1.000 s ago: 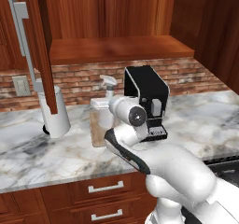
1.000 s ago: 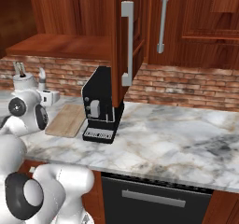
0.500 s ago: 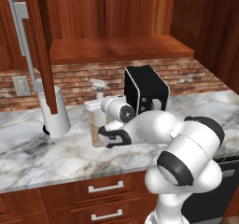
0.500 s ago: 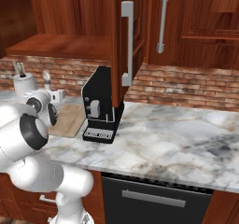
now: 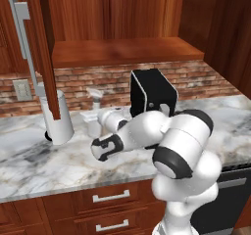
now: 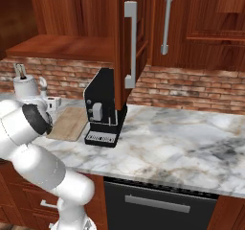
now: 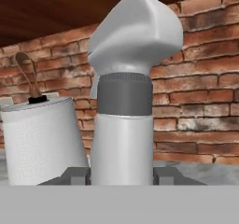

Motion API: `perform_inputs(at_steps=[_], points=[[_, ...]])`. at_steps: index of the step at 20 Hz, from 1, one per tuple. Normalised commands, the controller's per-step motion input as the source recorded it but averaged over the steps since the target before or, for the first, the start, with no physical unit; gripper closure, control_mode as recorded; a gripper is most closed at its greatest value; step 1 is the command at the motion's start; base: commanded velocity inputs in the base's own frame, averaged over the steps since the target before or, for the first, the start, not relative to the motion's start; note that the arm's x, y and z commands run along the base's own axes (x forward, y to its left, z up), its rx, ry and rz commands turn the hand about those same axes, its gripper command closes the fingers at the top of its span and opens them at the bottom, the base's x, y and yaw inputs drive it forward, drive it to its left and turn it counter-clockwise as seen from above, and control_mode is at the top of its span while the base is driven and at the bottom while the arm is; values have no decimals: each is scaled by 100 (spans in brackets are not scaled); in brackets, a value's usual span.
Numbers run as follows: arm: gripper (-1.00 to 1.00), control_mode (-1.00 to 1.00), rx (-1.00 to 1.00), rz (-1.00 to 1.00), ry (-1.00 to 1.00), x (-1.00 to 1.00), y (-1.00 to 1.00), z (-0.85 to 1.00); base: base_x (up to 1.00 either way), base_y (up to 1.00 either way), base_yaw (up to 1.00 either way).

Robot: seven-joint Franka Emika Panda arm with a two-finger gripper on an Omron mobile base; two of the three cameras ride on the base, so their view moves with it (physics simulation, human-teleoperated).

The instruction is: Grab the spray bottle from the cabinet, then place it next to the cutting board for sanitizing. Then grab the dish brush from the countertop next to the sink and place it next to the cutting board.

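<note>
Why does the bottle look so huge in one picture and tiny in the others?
Hand view: the camera sits right against the spray bottle, so it looms large, and its top looks soft-edged. Left base view: the same bottle is small, far off, half hidden behind the arm. Right base view: even, flat rendered light, with soft shadow under the cabinet.

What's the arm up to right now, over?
Gripper closed around spray bottle, upright on the countertop. Paper towel roll close beside it. Cutting board nearby.
</note>
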Motion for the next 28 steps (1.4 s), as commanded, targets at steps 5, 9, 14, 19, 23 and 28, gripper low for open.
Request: perform_inputs(at_steps=[5,9,14,19,23,28], points=[[100,-100,9,0,1,0,39,-15,0,0,0],[100,-100,4,0,8,0,20,-38,0,0,0],[100,-100,-1,0,3,0,10,-31,0,0,0],[100,-100,-5,0,0,0,4,-22,0,0,0],[100,-100,-6,0,0,-7,0,-23,0,0,0],[100,-100,-8,0,0,0,8,-24,0,0,0]])
